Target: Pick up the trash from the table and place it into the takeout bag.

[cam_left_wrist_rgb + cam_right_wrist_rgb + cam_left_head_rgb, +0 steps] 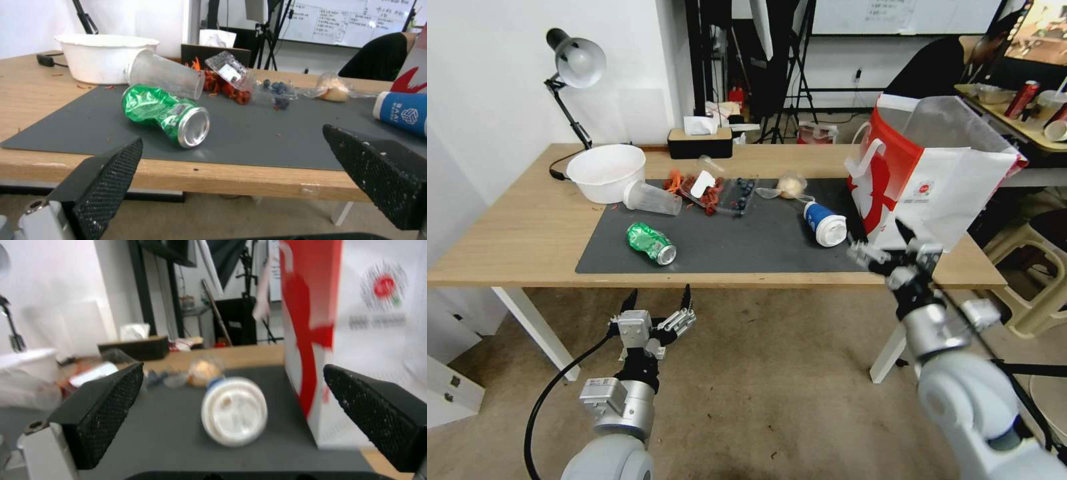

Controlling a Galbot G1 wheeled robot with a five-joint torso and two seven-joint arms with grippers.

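Litter lies across the grey mat [747, 247] on the wood table [514, 233]; both claws, left gripper [657, 300] and right gripper [880, 241], hang spread and empty.

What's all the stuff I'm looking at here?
table: one, light wood, dark grey mat on top
takeout bag: one, white and red, table's right end
soda can: one, green, dented, lying on mat
paper cup: one, blue with white lid, on its side beside bag
plastic cup: one, clear, on its side against bowl
bowl: one, white, left of mat
wrapped lump: one, beige, back of mat
left claw: open, below table edge
right claw: open, before paper cup
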